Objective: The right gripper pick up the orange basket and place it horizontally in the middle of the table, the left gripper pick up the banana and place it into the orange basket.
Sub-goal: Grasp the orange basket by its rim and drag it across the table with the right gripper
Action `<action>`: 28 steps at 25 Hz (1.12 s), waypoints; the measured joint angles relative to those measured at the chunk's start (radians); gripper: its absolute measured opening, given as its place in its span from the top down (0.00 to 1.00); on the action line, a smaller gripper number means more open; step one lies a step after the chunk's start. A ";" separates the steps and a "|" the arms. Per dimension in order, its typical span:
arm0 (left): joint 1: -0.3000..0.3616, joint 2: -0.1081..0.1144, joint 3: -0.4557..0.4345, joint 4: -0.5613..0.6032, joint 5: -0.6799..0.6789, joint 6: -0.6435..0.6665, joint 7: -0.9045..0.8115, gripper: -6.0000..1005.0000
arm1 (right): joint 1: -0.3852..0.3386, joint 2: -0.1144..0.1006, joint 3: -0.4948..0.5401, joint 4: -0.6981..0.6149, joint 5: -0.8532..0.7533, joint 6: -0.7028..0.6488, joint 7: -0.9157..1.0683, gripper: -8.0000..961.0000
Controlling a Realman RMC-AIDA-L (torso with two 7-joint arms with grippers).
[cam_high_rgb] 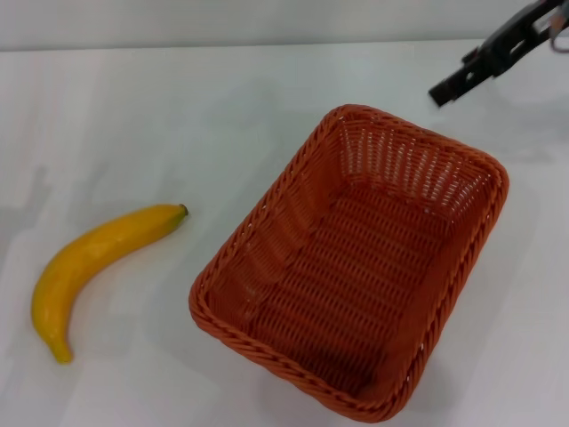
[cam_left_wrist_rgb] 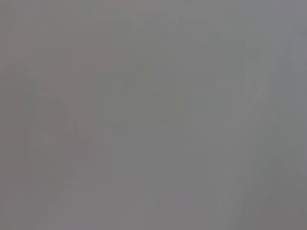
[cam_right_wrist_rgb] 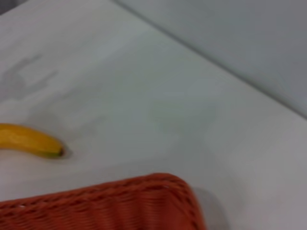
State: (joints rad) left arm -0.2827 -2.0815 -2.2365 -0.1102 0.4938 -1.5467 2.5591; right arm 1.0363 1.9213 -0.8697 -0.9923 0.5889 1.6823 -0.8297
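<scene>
The orange basket (cam_high_rgb: 356, 262) sits on the white table (cam_high_rgb: 178, 116), right of centre, turned at a slant with its open side up and nothing inside. The banana (cam_high_rgb: 93, 258) lies flat on the table to the left of the basket, its dark tip pointing toward the basket. My right gripper (cam_high_rgb: 449, 89) hovers at the upper right, above and beyond the basket's far corner, touching nothing. The right wrist view shows the basket rim (cam_right_wrist_rgb: 120, 201) and the banana's dark tip (cam_right_wrist_rgb: 33, 141). My left gripper is out of view; the left wrist view shows only plain grey.
The table's far edge (cam_high_rgb: 222, 46) runs along the top of the head view against a grey wall. Bare white tabletop lies between the banana and the basket and behind both.
</scene>
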 joint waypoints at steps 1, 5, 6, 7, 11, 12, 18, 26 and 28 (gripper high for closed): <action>0.002 0.000 0.000 0.000 0.001 0.000 0.000 0.11 | 0.019 0.007 0.000 0.031 -0.019 -0.009 0.005 0.12; 0.005 0.000 0.000 0.000 0.004 0.000 0.000 0.11 | 0.062 0.036 -0.013 0.097 -0.091 -0.062 0.015 0.12; 0.007 0.000 0.000 0.000 0.004 -0.001 0.000 0.11 | 0.070 0.043 -0.021 0.109 -0.112 -0.075 0.017 0.12; 0.007 0.001 0.000 0.000 0.004 -0.002 0.000 0.11 | 0.078 0.049 -0.030 0.120 -0.132 -0.088 0.018 0.12; 0.013 0.001 0.001 0.000 0.007 -0.012 0.000 0.11 | 0.109 0.074 -0.054 0.185 -0.205 -0.129 0.023 0.12; 0.016 0.001 0.002 0.000 0.008 -0.013 0.000 0.11 | 0.115 0.078 -0.060 0.203 -0.221 -0.140 0.023 0.12; 0.020 0.000 0.003 0.006 0.011 -0.014 0.000 0.11 | 0.141 0.086 -0.091 0.312 -0.239 -0.211 0.014 0.16; 0.022 -0.002 0.003 0.012 0.022 -0.025 0.000 0.11 | 0.167 0.091 -0.179 0.406 -0.232 -0.308 0.009 0.22; 0.022 -0.002 0.003 0.012 0.022 -0.025 0.000 0.11 | 0.171 0.092 -0.192 0.407 -0.230 -0.312 0.009 0.24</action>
State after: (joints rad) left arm -0.2606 -2.0832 -2.2334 -0.0981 0.5155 -1.5714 2.5586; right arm 1.2077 2.0131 -1.0619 -0.5854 0.3588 1.3705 -0.8206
